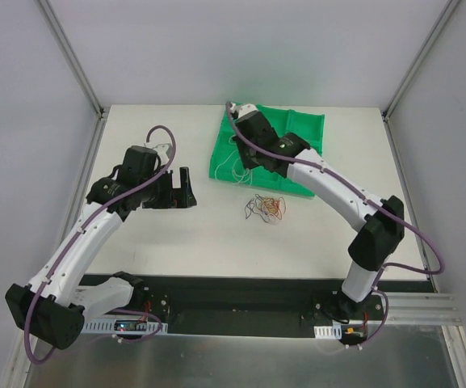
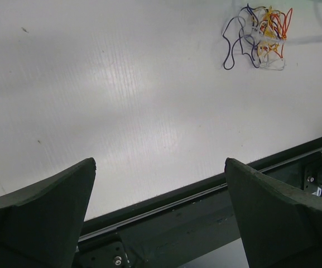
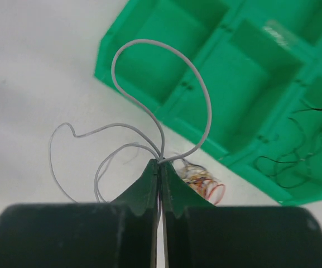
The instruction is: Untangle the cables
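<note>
A small tangle of red, orange, white and dark cables [image 1: 265, 207] lies on the white table just in front of the green tray [image 1: 307, 129]. It also shows in the left wrist view [image 2: 259, 36] and behind the fingers in the right wrist view [image 3: 202, 181]. My right gripper [image 3: 161, 162] is shut on a thin white cable [image 3: 161, 61], whose loops curl up and out to the left. In the top view this gripper [image 1: 251, 155] hovers over the tray's left front edge, with the white cable [image 1: 234, 168] dangling. My left gripper [image 1: 180, 190] is open and empty [image 2: 161, 162], left of the tangle.
The green tray [image 3: 205, 72] has several compartments; one at the right holds thin black cables [image 3: 294, 162]. A black rail runs along the table's near edge [image 2: 205, 195]. Grey walls enclose the table on three sides.
</note>
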Robot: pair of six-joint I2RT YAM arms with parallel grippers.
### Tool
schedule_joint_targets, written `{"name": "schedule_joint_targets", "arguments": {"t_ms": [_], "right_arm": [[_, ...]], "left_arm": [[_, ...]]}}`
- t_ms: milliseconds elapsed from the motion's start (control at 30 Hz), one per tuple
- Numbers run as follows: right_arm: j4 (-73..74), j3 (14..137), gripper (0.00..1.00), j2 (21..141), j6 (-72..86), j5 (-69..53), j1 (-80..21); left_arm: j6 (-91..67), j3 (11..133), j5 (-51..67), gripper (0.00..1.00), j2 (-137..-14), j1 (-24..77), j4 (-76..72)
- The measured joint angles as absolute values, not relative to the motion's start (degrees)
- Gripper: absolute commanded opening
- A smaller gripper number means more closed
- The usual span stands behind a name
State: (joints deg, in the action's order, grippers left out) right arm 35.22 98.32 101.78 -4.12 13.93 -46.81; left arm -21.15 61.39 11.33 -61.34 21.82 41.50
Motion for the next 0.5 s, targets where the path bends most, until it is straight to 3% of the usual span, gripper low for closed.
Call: {"name": "schedule_joint_targets", "arguments": {"t_ms": [167, 500], "right_arm": [[37.43, 100.42, 0.01, 100.47, -4.08, 22.17, -41.36], [39.22, 109.12, 0.01, 107.37, -2.96, 25.19, -30.09]], "left_arm": [[-19.99, 61.54, 9.89, 0.99, -58.85, 22.17, 42.65], [-18.44, 61.56, 8.43, 0.99, -57.49, 22.55, 43.09]]}}
